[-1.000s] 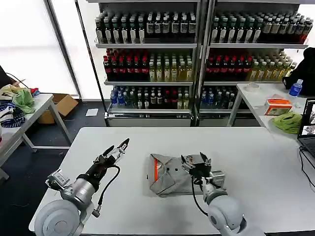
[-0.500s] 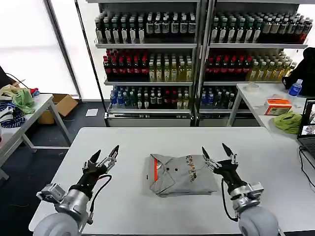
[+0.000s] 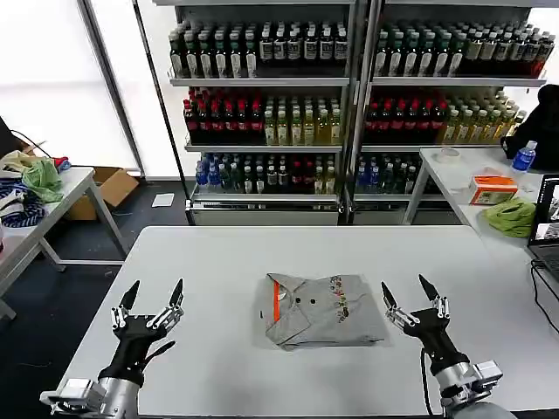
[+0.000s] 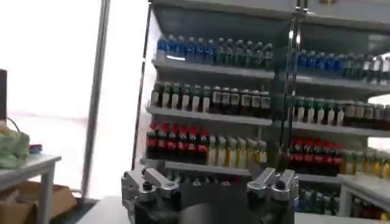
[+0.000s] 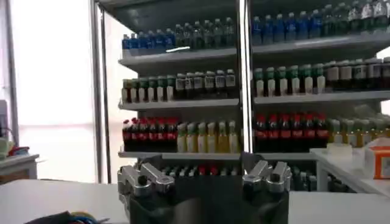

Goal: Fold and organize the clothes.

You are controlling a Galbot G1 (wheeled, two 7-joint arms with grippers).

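One folded light grey T-shirt (image 3: 321, 312) with an orange strip and a small multicoloured print lies in the middle of the white table (image 3: 288, 253). My left gripper (image 3: 152, 297) is raised near the table's front left, open, fingers pointing forward, nothing between them. My right gripper (image 3: 410, 297) stands open just to the right of the shirt, also pointing forward and apart from the cloth. Both wrist views look out level at the drink shelves, with the left gripper (image 4: 207, 182) and the right gripper (image 5: 204, 176) spread wide and empty.
Shelves of bottles (image 3: 349, 105) stand behind the table. A side table at the right holds a lime-green cloth (image 3: 511, 216), an orange box (image 3: 493, 188) and a laptop (image 3: 548, 223). Another table at the left carries piled fabric (image 3: 26, 188). A cardboard box (image 3: 109, 188) sits on the floor.
Both grippers have drawn back toward me, turning level, the right one lifting away from the shirt. The right one let go of the shirt's right side; the folded shirt lies still.
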